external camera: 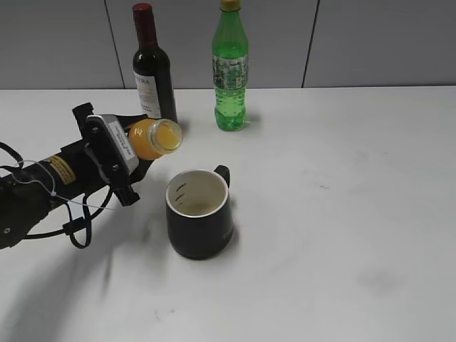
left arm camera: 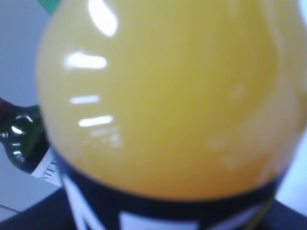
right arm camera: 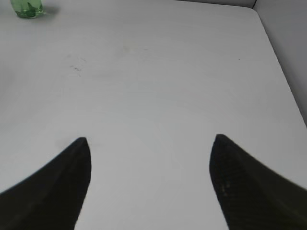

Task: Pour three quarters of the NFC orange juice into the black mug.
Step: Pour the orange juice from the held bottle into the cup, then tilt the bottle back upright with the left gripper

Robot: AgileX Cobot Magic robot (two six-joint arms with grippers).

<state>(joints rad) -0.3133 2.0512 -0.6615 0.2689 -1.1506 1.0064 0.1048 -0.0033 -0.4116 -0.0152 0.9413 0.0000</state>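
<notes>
My left gripper (external camera: 117, 153) is shut on the NFC orange juice (external camera: 153, 137) and holds it tipped on its side, its open neck pointing right, up and to the left of the black mug (external camera: 199, 214). The bottle fills the left wrist view (left arm camera: 168, 96), orange liquid above its black label. The black mug stands upright on the table with its handle at the back right; its cream inside looks empty. No juice stream shows. My right gripper (right arm camera: 149, 143) is open and empty over bare table; it does not show in the exterior view.
A dark wine bottle with a red cap (external camera: 152, 68) stands just behind the held bottle. A green soda bottle (external camera: 230, 68) stands at the back centre; its base shows in the right wrist view (right arm camera: 28, 8). The white table (external camera: 342, 214) ends at a grey wall.
</notes>
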